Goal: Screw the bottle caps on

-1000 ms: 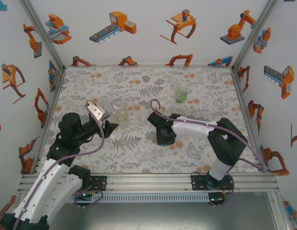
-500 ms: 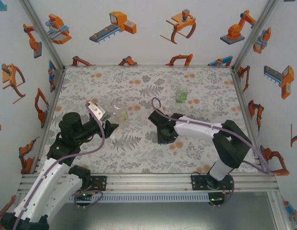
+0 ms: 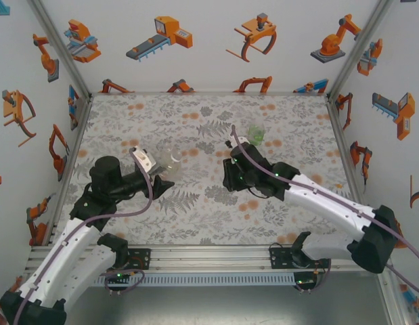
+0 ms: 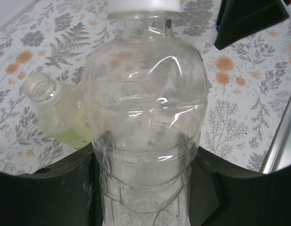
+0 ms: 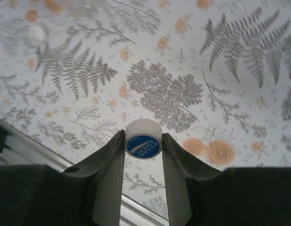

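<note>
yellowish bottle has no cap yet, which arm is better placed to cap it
Right: the right gripper is shut on a cap, while the left gripper holds the already capped colourless bottle beside the yellowish bottle.

Colourless bottle (image 4: 145,117), white cap (image 4: 144,4) on neck, gripped by left end effector (image 4: 145,169); uncapped yellowish bottle (image 4: 58,115) just beside; floral worktop (image 4: 239,108).

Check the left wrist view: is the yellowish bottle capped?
No, the yellowish bottle shows a bare threaded neck, open at the top.
</note>
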